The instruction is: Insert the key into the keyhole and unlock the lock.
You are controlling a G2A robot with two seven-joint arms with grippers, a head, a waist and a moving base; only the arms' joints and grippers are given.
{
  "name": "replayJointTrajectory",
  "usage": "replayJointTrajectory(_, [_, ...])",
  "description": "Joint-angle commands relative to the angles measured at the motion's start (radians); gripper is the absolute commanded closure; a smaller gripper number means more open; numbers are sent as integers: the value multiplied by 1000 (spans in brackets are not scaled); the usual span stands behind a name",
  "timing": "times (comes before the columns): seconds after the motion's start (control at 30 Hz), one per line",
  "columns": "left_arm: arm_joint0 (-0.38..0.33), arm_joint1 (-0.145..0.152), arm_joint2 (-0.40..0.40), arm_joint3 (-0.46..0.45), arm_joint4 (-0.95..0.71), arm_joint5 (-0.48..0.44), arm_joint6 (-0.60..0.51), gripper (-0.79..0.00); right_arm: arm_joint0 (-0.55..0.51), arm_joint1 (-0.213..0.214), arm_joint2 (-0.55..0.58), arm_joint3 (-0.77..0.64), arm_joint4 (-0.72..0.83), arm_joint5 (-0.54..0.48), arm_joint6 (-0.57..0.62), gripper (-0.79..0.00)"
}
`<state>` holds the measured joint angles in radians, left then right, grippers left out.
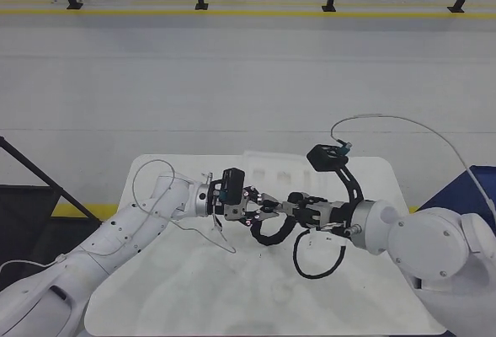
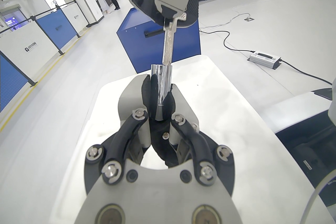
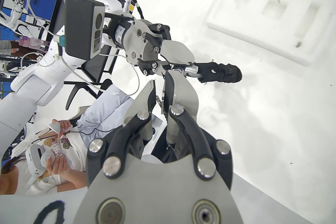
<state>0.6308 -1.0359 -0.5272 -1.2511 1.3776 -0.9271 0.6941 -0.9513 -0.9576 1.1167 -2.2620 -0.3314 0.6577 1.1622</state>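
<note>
**Key at the mouth of the lock: insertion under way**

You are at the insertion step. Your left gripper [image 2: 160,83] has its jaws pinching the lock [image 2: 162,71], a short, polished chrome cylinder held between black pads with its end face towards the other arm. Your right gripper [image 3: 158,96] has its jaws pressed onto the head of the key [image 2: 168,43], a slim silver blade that looks close to in line with the cylinder.

The blade's tip meets the lock's end face. Nearly the whole blade is outside, and you cannot tell from here whether the tip has entered the keyhole. Both are held in the air over the middle of the table [image 1: 189,286], somewhat towards its far edge.

Next, I judge, you need a straight push along the cylinder's axis until the blade seats, then a turn of the key. Any tilt could jam it or let the smooth lock slip in the pads.
</note>
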Motion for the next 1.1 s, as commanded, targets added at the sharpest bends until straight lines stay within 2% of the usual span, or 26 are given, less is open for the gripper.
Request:
replayJointTrajectory(0.0, [0,-5,-2,8,6,0,6,0,5,7,-11,-3,-15,11,-11,0])
replayJointTrajectory(0.57, [14,-23,-35,38,76,-9,32,0,55,69,-80,18,13,49,-49,0])
replayJointTrajectory(1.07, [31,-31,-65,48,92,-53,50,0,121,109,-140,17,83,71,-71,0])
